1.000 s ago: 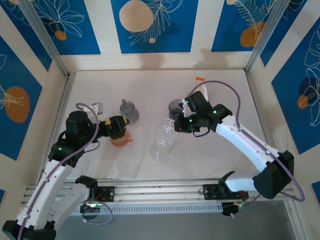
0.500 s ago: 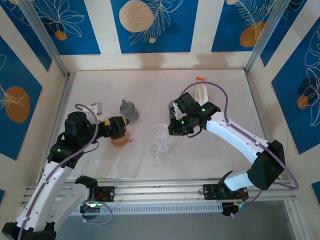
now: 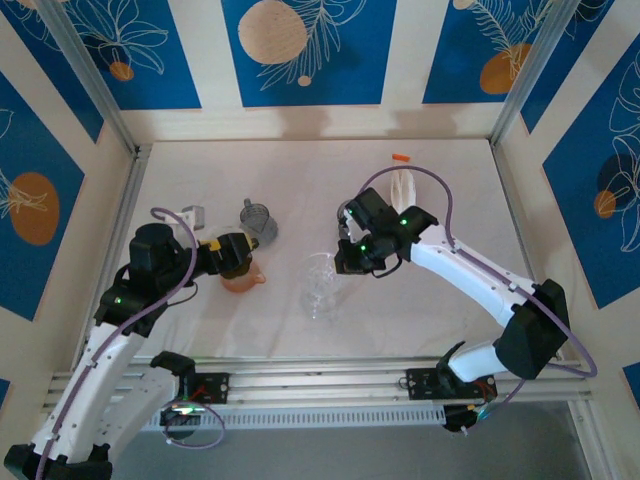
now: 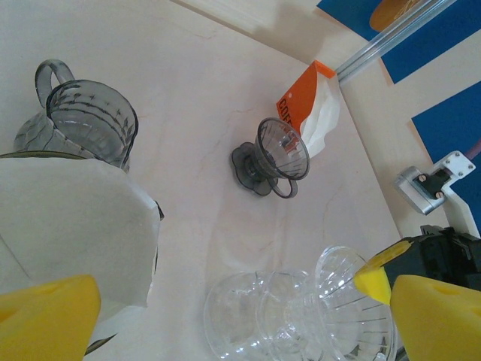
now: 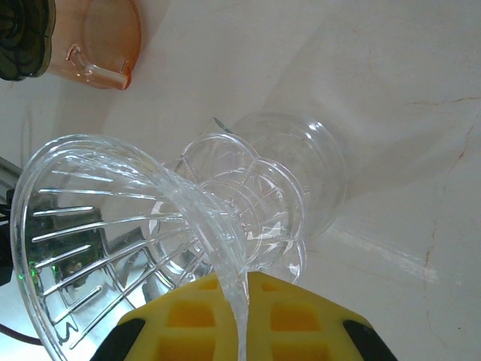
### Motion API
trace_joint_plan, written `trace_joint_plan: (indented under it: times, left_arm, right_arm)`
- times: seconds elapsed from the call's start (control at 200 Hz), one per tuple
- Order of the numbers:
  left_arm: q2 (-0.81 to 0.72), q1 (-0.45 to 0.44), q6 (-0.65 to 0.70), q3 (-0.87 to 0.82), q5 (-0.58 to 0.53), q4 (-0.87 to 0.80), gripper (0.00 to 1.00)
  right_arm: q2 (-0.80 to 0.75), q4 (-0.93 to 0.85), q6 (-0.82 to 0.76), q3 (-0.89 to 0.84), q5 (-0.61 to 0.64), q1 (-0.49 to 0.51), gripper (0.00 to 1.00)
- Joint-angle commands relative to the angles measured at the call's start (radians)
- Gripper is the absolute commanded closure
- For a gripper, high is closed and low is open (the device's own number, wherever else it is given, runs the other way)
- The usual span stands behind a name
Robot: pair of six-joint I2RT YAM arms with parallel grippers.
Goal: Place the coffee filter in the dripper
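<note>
1. The clear ribbed dripper [image 5: 98, 218] is upright. Its cone axis runs away from the right gripper [image 5: 244, 297], with the wide mouth at the fingers and the scalloped foot farther out, against a clear vessel [image 5: 319, 169].
2. The right gripper is pinched tight on the dripper's rim wall.
3. The white paper coffee filter [image 4: 75, 218] shows its broad face, just beside one pad of the left gripper [image 3: 240, 257], whose jaws are spread wide and not closed on it.

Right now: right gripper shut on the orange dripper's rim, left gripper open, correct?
No. The right gripper is shut on the clear dripper's rim, not the orange dripper's; the right wrist view shows it. The left gripper is open.
</note>
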Motion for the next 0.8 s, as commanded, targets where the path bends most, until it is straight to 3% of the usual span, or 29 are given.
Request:
trace_joint_plan:
  times: [0.0,0.06,0.24,0.35,0.585,0.795]
  left_arm:
    - [-0.005,0.016,0.014,-0.007,0.013,0.000,0.01]
    - [-0.006,0.016,0.014,-0.007,0.014,-0.001,0.01]
    - [-0.008,0.015,0.015,-0.006,0.015,-0.004,0.01]
    - [-0.009,0.016,0.017,-0.003,0.015,-0.002,0.01]
    - [-0.013,0.016,0.026,0.015,0.011,-0.009,0.01]
    - [-0.031,0.015,0.044,0.037,-0.006,0.007,0.00]
  right_arm:
    - [0.003,0.003,0.019,-0.016,-0.007,0.008,1.00]
    - [-0.003,0.009,0.022,-0.026,-0.002,0.009,0.94]
    - [-0.027,0.021,0.027,-0.035,0.006,0.009,0.56]
    - [-0.050,0.022,0.030,-0.036,0.030,0.009,0.44]
    - [-0.103,0.015,0.027,-0.028,0.106,-0.016,0.39]
    - [-0.134,0.037,0.006,0.007,0.174,-0.108,0.40]
